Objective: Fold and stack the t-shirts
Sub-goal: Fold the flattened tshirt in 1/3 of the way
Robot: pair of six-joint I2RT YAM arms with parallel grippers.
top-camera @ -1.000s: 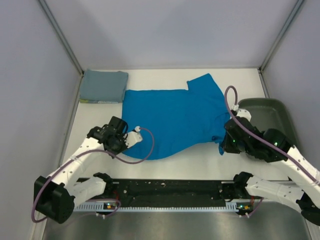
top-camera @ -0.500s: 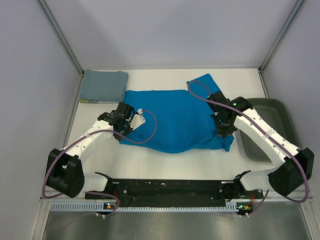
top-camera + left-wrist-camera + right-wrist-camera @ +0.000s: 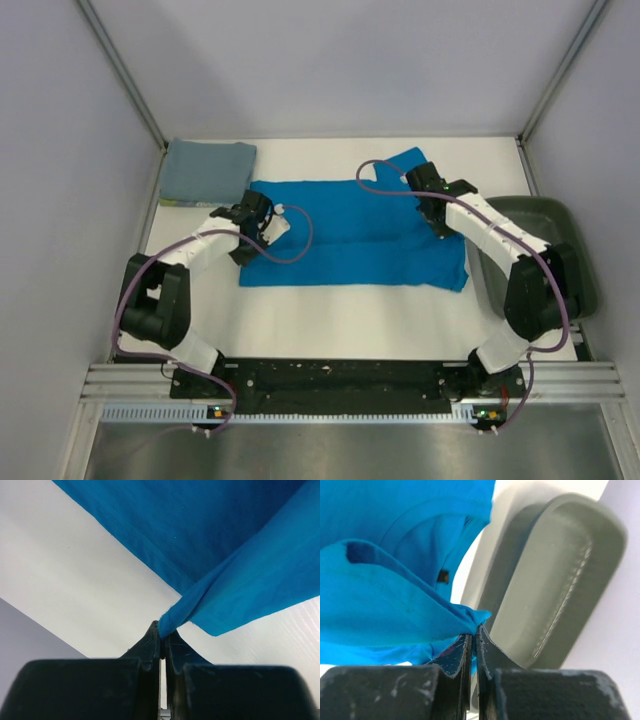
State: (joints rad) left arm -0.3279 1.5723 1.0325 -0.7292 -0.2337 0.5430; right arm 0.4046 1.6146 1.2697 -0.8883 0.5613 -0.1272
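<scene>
Blue shirt (image 3: 355, 235) is lying mid-table in a wide band, right of the folded grey shirt (image 3: 208, 172). Left gripper (image 3: 162, 632) and right gripper (image 3: 474, 632) are each pinching a thin edge; uneven pulling could be slipping cloth free, skewing the fold.

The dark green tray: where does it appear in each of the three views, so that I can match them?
Top external: the dark green tray lies at the right, just beside the blue t-shirt, partly hidden by the right arm.
Left wrist: not in it.
Right wrist: the tray fills the right half, beyond the shirt.
Shared landmark: the blue t-shirt, in all three views.
</scene>
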